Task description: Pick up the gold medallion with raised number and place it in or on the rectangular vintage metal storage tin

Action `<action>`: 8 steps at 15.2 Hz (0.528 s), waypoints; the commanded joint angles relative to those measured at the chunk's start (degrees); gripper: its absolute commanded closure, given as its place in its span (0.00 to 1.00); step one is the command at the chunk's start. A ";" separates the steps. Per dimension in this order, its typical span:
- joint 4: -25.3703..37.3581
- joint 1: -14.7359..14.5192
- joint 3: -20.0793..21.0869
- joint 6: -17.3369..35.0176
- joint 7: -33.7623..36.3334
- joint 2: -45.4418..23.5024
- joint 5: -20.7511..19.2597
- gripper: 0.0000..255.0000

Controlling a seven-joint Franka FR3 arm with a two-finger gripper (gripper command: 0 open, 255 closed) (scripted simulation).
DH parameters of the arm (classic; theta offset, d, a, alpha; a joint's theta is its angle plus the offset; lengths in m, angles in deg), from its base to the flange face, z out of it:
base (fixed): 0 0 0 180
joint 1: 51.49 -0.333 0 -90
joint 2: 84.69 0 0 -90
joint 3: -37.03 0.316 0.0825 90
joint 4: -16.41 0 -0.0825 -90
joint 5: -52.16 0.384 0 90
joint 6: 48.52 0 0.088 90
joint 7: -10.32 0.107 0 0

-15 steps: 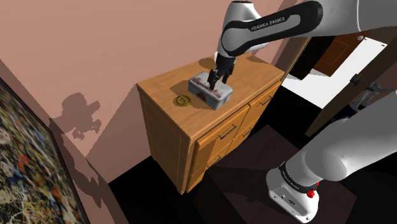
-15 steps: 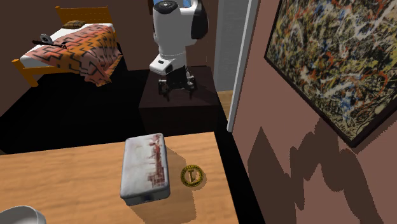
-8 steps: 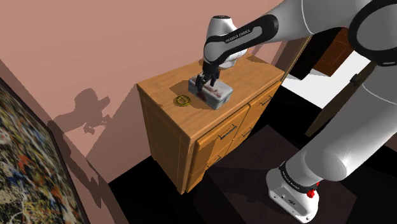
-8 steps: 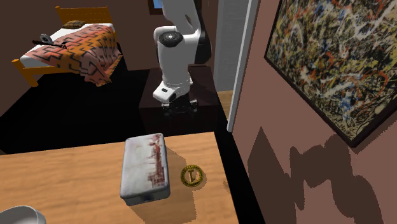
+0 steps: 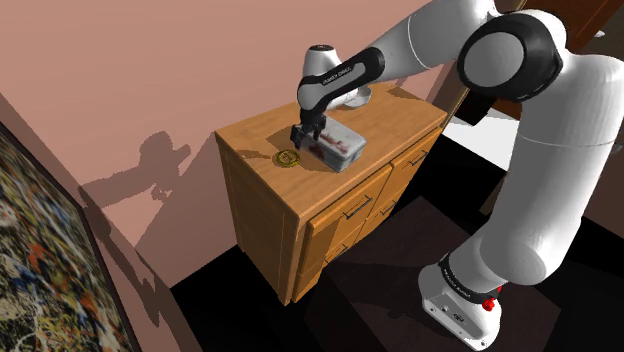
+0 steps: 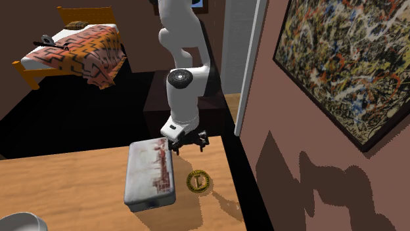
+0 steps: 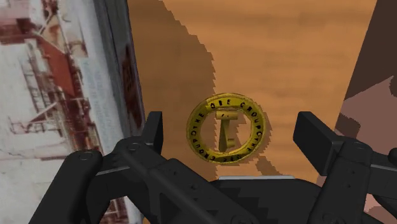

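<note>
A gold ring-shaped medallion (image 5: 288, 158) (image 6: 198, 181) with a raised figure in its middle lies flat on the wooden dresser top (image 5: 258, 135). Close beside it lies the rectangular tin (image 5: 337, 148) (image 6: 150, 172), whitish with a faded red print on its lid. My black gripper (image 5: 300, 138) (image 6: 188, 144) hangs open above the gap between tin and medallion, touching neither. In the wrist view the medallion (image 7: 227, 128) lies between the spread fingers of the gripper (image 7: 232, 135), with the tin (image 7: 57, 95) just outside one finger (image 7: 153, 130).
The dresser (image 5: 340, 215) stands against a pink wall, its drawers facing the stand. A white bowl rim (image 6: 20, 222) shows at the dresser's far end. A large painting (image 6: 341, 59) hangs on the wall, and a bed (image 6: 75, 46) stands behind the stand.
The arm has swung from over the tin toward the shoulder view's left and come lower, bringing the open gripper over the medallion. Tin and medallion have not moved.
</note>
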 commanded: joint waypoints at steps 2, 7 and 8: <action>6.93 -0.58 -0.32 0.08 0.58 -6.89 -0.66 0.00; 18.53 -1.25 -0.82 -1.03 0.98 -17.23 -1.28 0.00; 18.62 -1.27 -0.84 -0.57 0.99 -17.78 -1.30 0.00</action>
